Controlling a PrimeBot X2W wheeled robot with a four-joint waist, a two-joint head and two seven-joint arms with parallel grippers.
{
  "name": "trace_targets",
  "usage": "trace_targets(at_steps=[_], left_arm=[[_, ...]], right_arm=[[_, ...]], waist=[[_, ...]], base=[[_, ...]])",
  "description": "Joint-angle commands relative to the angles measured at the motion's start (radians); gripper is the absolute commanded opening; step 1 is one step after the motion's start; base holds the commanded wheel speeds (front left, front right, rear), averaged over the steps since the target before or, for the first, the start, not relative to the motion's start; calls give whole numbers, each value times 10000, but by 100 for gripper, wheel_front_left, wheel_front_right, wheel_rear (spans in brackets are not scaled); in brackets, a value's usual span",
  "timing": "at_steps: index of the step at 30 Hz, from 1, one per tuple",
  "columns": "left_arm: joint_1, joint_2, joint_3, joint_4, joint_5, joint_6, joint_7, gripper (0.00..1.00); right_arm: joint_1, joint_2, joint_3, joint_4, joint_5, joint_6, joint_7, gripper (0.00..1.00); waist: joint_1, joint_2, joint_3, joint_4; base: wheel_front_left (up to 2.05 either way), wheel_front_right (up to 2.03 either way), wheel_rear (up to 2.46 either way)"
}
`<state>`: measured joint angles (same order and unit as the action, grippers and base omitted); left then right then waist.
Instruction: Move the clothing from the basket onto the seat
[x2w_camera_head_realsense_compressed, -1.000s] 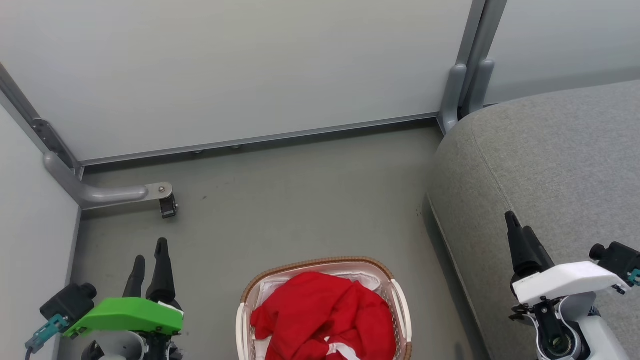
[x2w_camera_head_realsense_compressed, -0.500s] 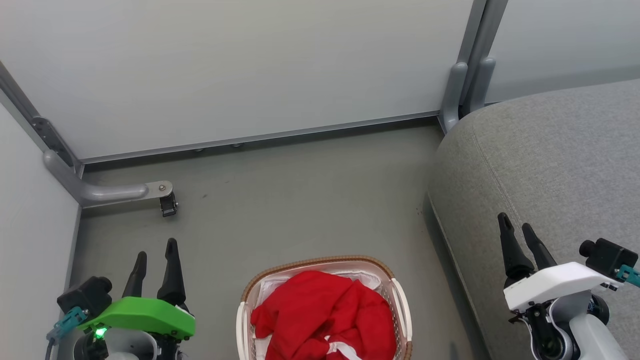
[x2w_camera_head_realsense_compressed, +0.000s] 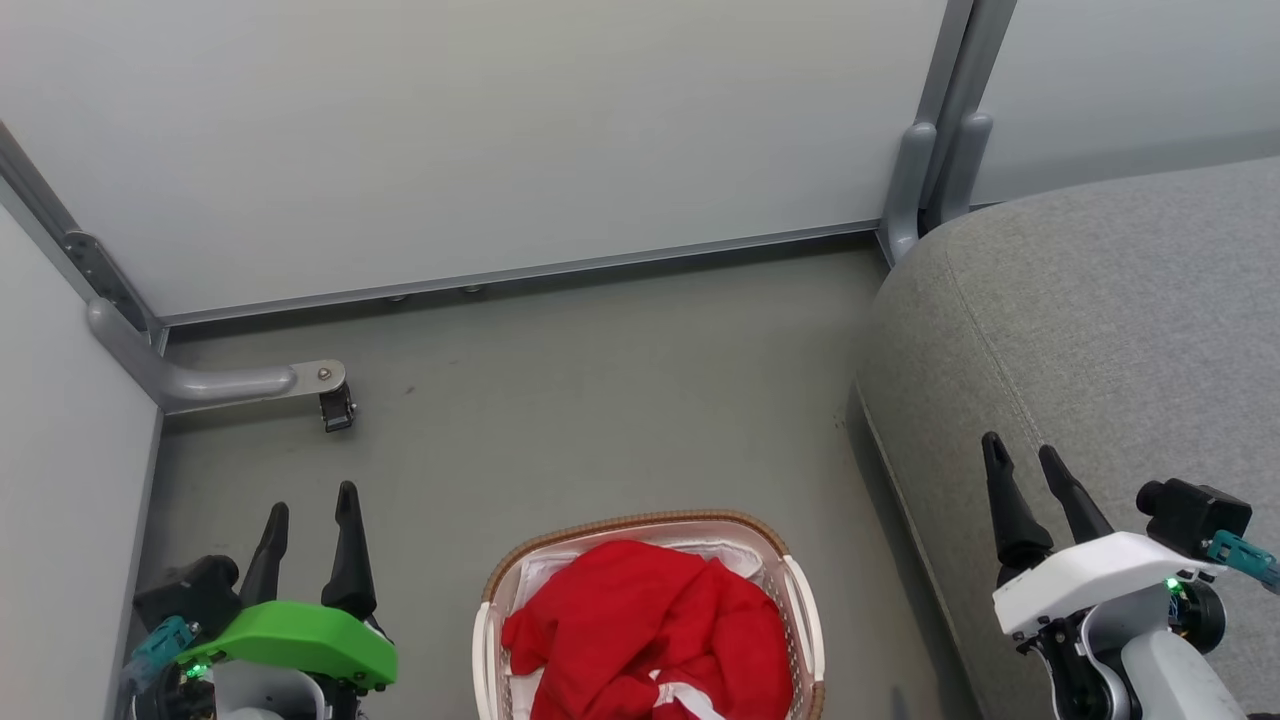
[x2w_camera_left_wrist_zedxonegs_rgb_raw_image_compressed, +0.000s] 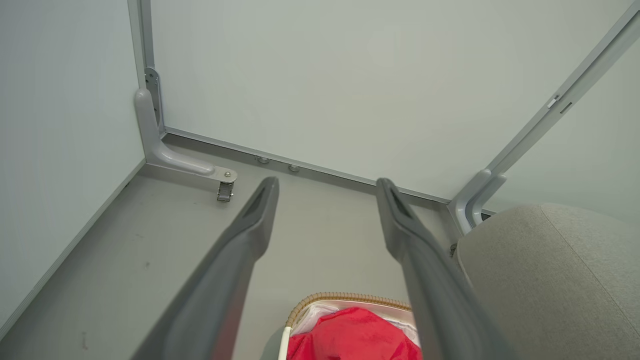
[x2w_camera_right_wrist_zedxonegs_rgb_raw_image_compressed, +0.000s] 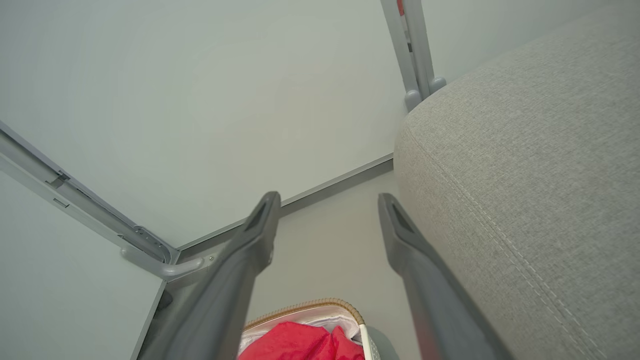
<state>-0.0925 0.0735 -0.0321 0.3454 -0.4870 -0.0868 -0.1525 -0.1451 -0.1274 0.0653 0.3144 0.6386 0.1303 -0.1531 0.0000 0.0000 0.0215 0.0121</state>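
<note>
A heap of red clothing (x2w_camera_head_realsense_compressed: 640, 630) fills the basket (x2w_camera_head_realsense_compressed: 640, 522), which stands on the floor (x2w_camera_head_realsense_compressed: 600, 400) beside the lower side of the seat (x2w_camera_head_realsense_compressed: 1100, 320) and well back from the floor's far edge along the wall panel (x2w_camera_head_realsense_compressed: 500, 140). A white stripe shows at the bottom of the heap, and the white liner cloth (x2w_camera_head_realsense_compressed: 535, 580) peeks out around it.

The left claw (x2w_camera_head_realsense_compressed: 312, 498) hangs over the floor near its left edge, fingers spread and holding nothing. The right claw (x2w_camera_head_realsense_compressed: 1020, 446) hangs above the seat's near-left corner, likewise released and empty. Each stands well apart from the basket, one on either side. Both wrist views look along parted fingers toward the far wall, with the basket's woven rim and a patch of red at the bottom of each.

By the look of it, the task has not begun in earnest. No garment has left the basket, and the visible part of the grey cushion bears nothing red. How many garments make up the heap cannot be told from here. What remains is all of it: reach into the basket, take hold of the red fabric without catching the liner, lift it clear of the rim and lay it on the seat, then repeat until only the liner is left.

A castor bracket (x2w_camera_head_realsense_compressed: 335, 408) juts from the floor's far-left corner, clear of the work.
</note>
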Motion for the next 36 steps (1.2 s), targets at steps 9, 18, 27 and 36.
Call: trace_targets(at_steps=[9,18,27,36], left_arm=[[178,-78,110,-192,1032,14,-297,100],[343,-171,201,-268,1762,-77,-507,100],[440,-215,167,-245,2455,-149,-691,100],[197,-225,-111,-118,3037,-168,-868,100]], right_arm=[[-87,-26,5,-14,-939,4,-295,100],[48,44,-6,46,-1672,4,-514,100],[132,49,87,162,-2329,5,-694,100],[-131,-28,228,95,-2915,5,-872,100]], waist=[[0,0,11,14],[0,0,31,42],[0,0,104,13],[0,0,505,-108]], base=[[0,0,0],[0,0,0],[0,0,0],[0,0,0]])
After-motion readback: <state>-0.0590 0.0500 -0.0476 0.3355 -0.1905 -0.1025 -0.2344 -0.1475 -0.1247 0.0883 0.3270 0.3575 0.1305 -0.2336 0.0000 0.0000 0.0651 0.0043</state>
